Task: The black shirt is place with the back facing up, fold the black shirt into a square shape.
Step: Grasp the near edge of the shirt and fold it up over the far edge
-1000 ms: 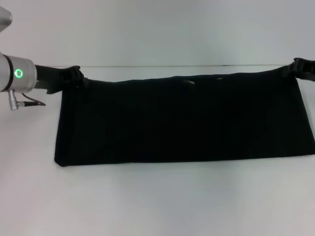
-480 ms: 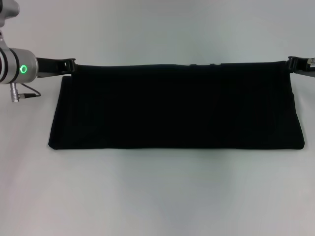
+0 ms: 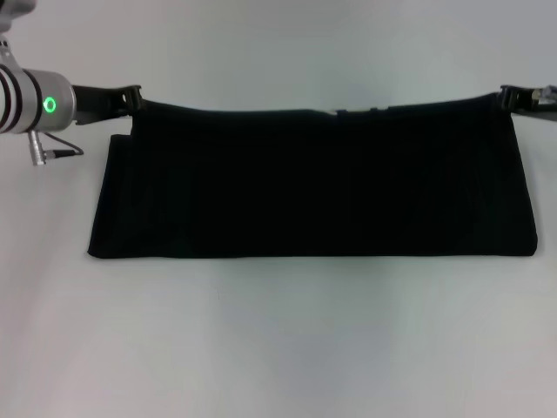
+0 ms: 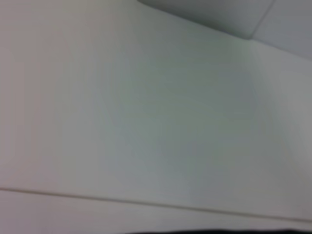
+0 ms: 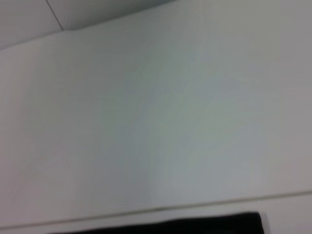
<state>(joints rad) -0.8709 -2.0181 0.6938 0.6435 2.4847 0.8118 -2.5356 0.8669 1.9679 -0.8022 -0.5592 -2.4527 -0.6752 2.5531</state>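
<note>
The left gripper [image 3: 135,94] and right gripper [image 3: 509,96] are held level, wide apart, each clamped on a far corner of the black shirt [image 3: 313,183].

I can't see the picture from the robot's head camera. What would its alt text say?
A black shirt, folded into a wide band, lies on a white table. The left gripper and right gripper each grip a far corner of it.

Black shirt [image 3: 313,183] plain black; table [image 3: 287,348] white.
</note>
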